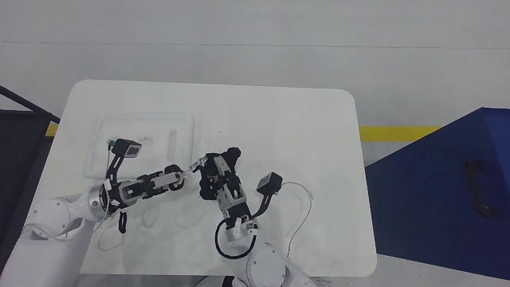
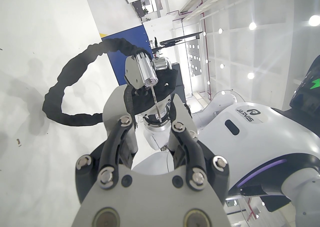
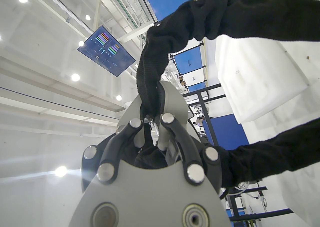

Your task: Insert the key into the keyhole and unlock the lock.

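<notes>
The lock is a silver cylinder (image 2: 147, 71) on a black fabric-covered cable (image 2: 75, 68) that loops out over the white table. My right gripper (image 3: 152, 113) is shut just behind the lock body, and the cable (image 3: 250, 20) arches past it. My left gripper (image 2: 156, 113) is closing on the key (image 2: 155, 99). The thin blade of the key points straight at the keyhole in the cylinder's end face, with its tip at or just inside it. In the top view the left gripper (image 1: 190, 174) and right gripper (image 1: 213, 178) meet above the middle of the table, with the lock (image 1: 204, 167) between them.
A shallow white tray (image 1: 147, 131) lies at the table's (image 1: 319, 127) back left, behind the left arm. A blue bin (image 1: 446, 191) stands on the floor beyond the right edge. A thin white cord (image 1: 301, 207) trails across the table near the right arm.
</notes>
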Motion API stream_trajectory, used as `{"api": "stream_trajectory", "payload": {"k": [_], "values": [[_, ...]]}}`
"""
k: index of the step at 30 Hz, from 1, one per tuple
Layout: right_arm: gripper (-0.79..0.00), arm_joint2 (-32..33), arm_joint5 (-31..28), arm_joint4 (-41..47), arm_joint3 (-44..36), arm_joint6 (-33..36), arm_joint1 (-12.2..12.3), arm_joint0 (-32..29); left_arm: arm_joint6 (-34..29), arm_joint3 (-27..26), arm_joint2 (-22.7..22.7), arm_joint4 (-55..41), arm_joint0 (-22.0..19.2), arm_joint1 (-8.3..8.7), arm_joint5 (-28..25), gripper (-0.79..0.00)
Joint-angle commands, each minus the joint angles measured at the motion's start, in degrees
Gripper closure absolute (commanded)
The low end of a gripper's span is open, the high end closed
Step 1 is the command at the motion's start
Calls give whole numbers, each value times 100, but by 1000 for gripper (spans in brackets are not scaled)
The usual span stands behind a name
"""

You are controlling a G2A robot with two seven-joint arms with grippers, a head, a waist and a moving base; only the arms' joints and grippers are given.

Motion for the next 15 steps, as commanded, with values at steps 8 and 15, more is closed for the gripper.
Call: {"api": "stream_trajectory", "payload": {"k": [8,15], "values": [[0,-63,15,-61,79,-184,-34,85,-88,36,6,-39,-62,3,25,-231],[0,-81,73,-38,176,-316,-95,178,-179,72,33,-29,-114,8,64,-40]]}}
